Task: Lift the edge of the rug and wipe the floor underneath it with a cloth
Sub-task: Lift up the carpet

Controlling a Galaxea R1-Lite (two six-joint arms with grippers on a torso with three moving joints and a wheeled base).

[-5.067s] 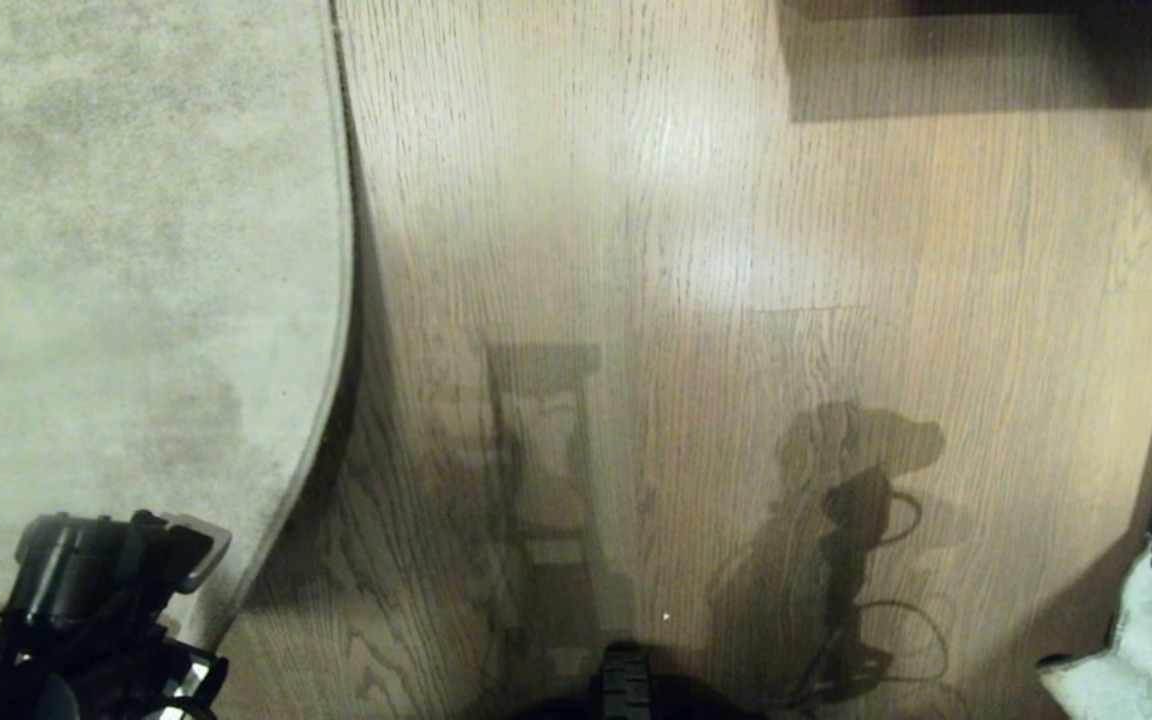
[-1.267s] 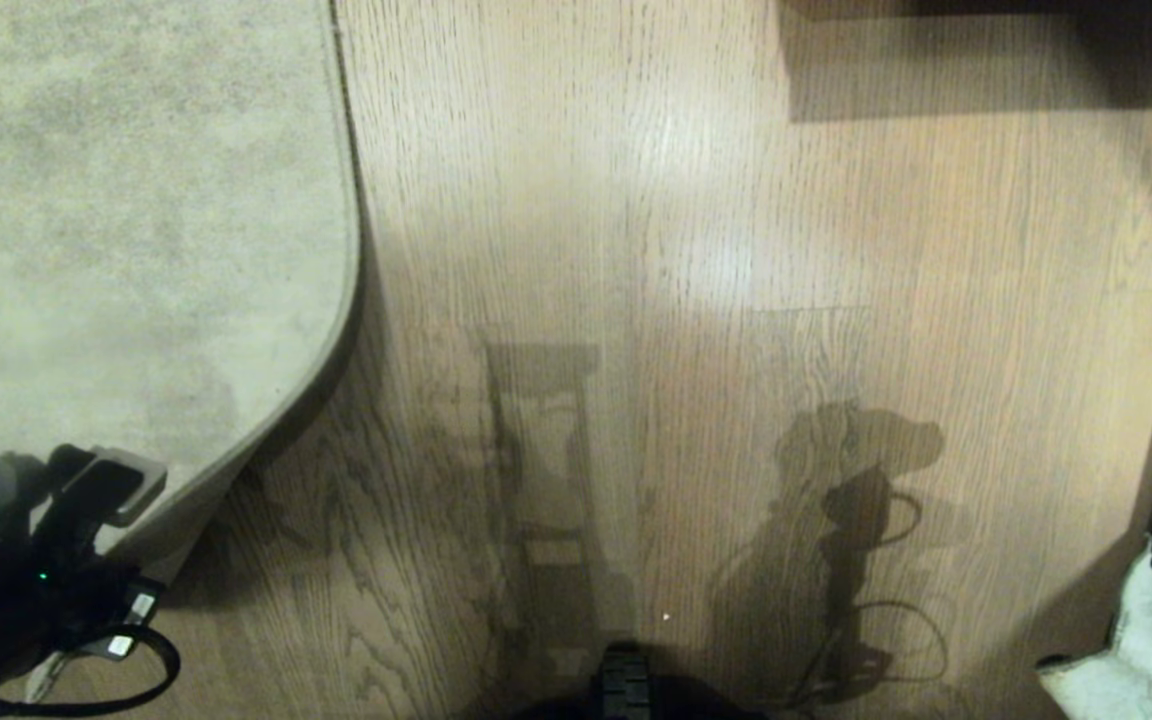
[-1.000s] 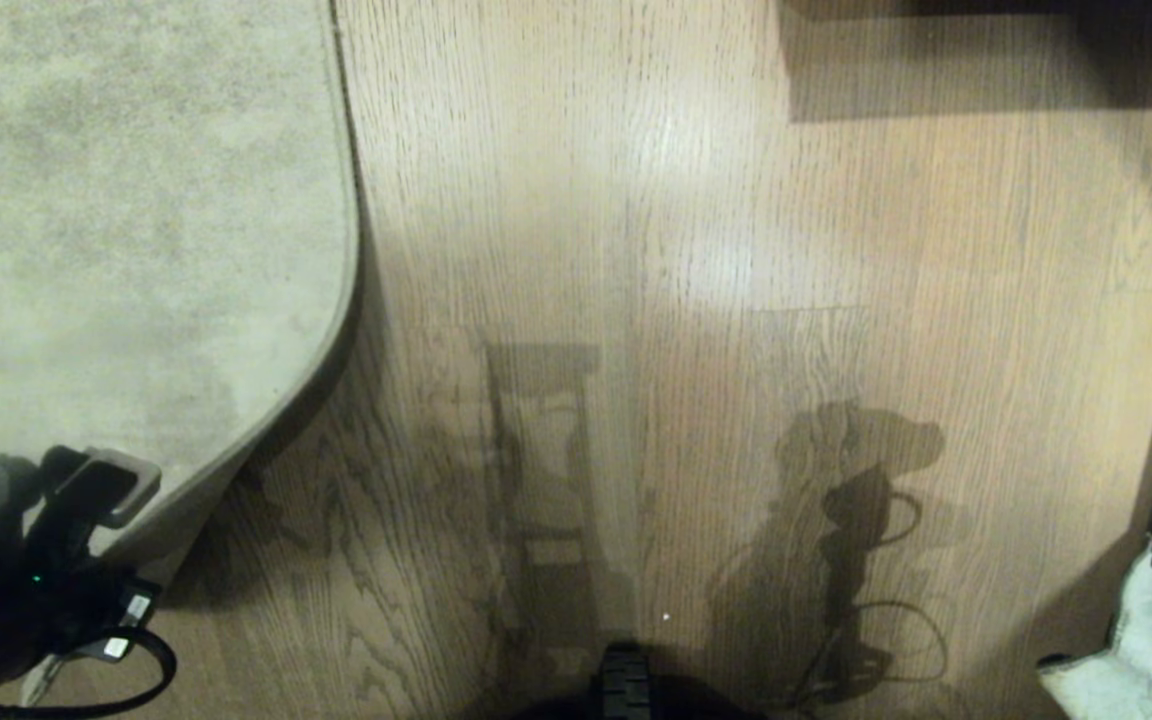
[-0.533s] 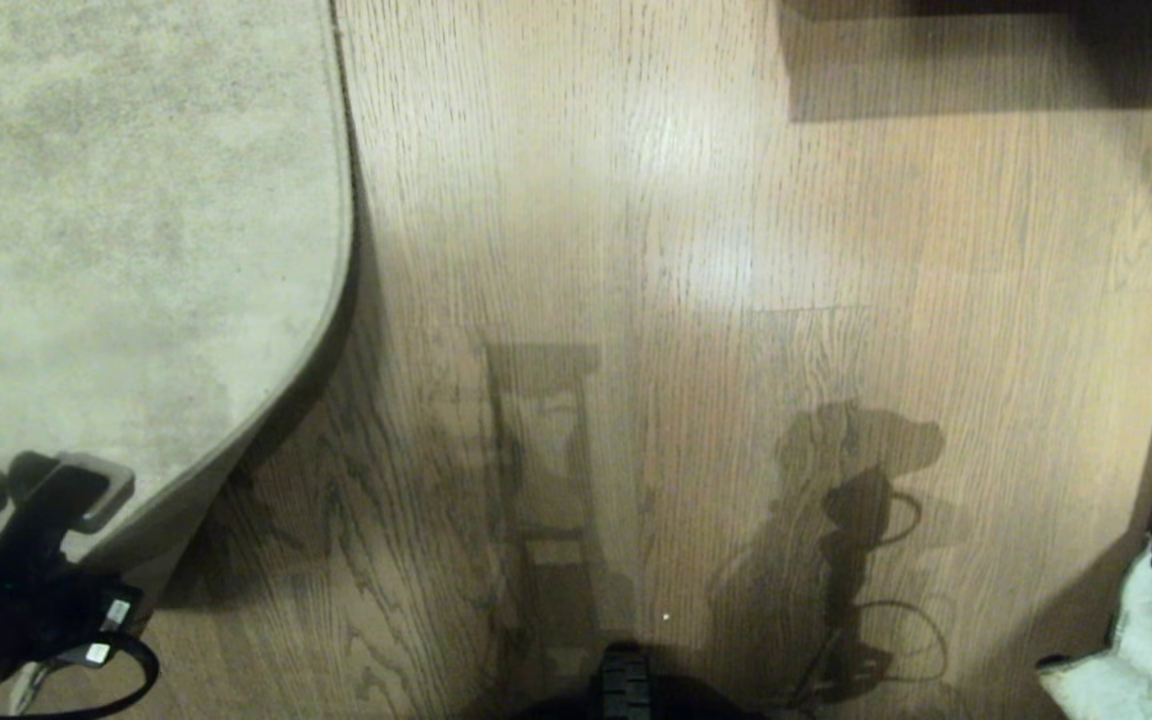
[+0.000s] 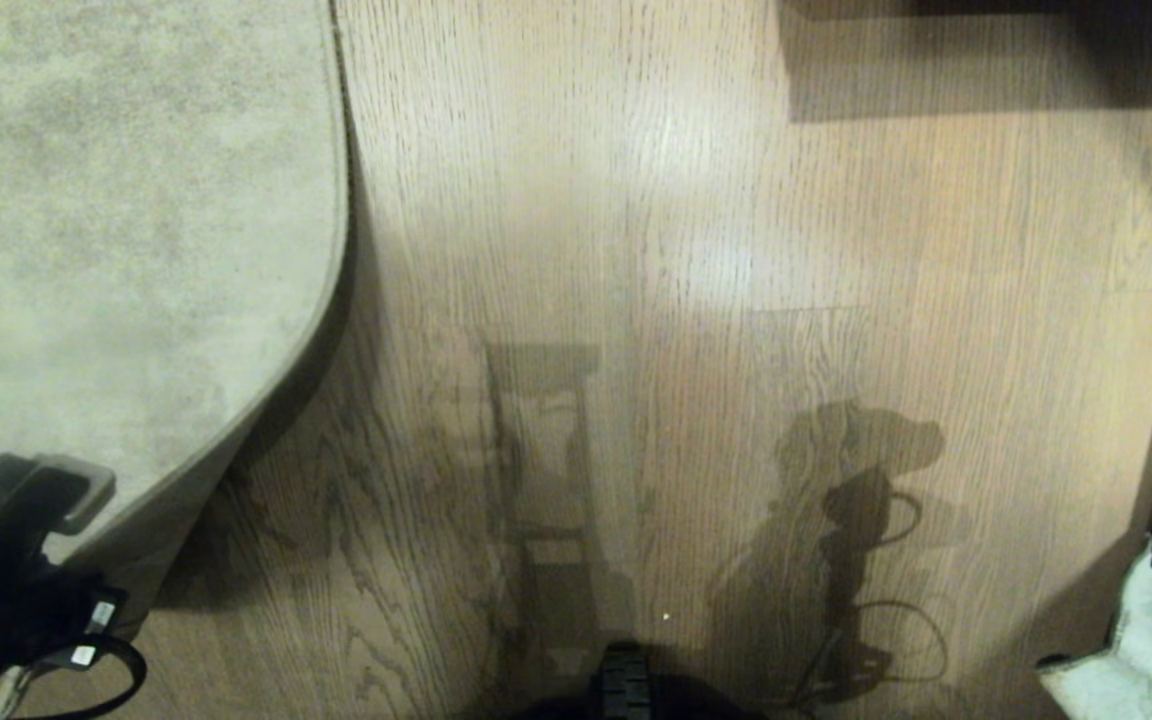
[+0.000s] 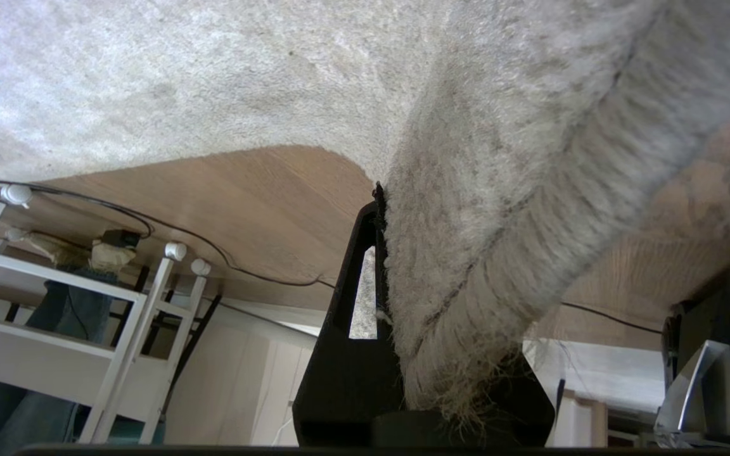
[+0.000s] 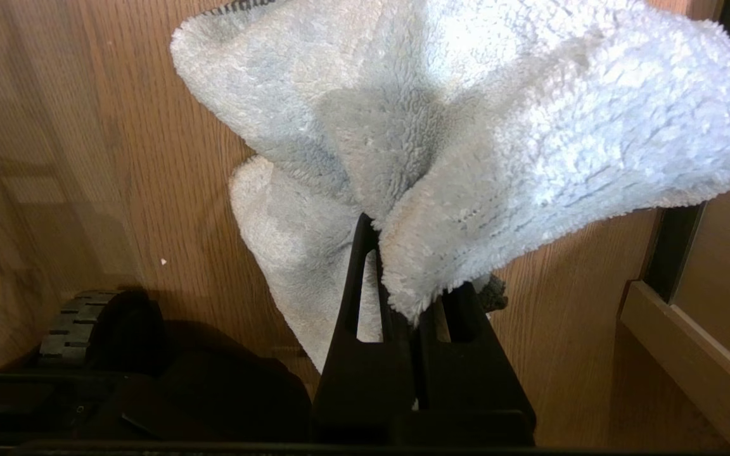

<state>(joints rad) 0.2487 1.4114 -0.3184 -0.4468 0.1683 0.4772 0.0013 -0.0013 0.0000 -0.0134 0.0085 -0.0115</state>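
Head view's lower left: left gripper (image 5: 86, 500) clamps the mottled beige rug edge (image 5: 236, 440) clear of the wood-grain floor (image 5: 686, 300); right gripper (image 7: 412, 304) pinches the fluffy pale-blue cloth (image 7: 498, 126).

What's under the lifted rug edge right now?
Under the rug edge, held by the left gripper, only shadowed bare floor shows. Further beneath stays covered.

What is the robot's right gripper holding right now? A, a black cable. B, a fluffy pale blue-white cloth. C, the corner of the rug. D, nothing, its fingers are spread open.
B: in the right wrist view the right gripper is shut on the cloth, which bunches up above the wooden floor; the rug edge is pinched by the left gripper instead.
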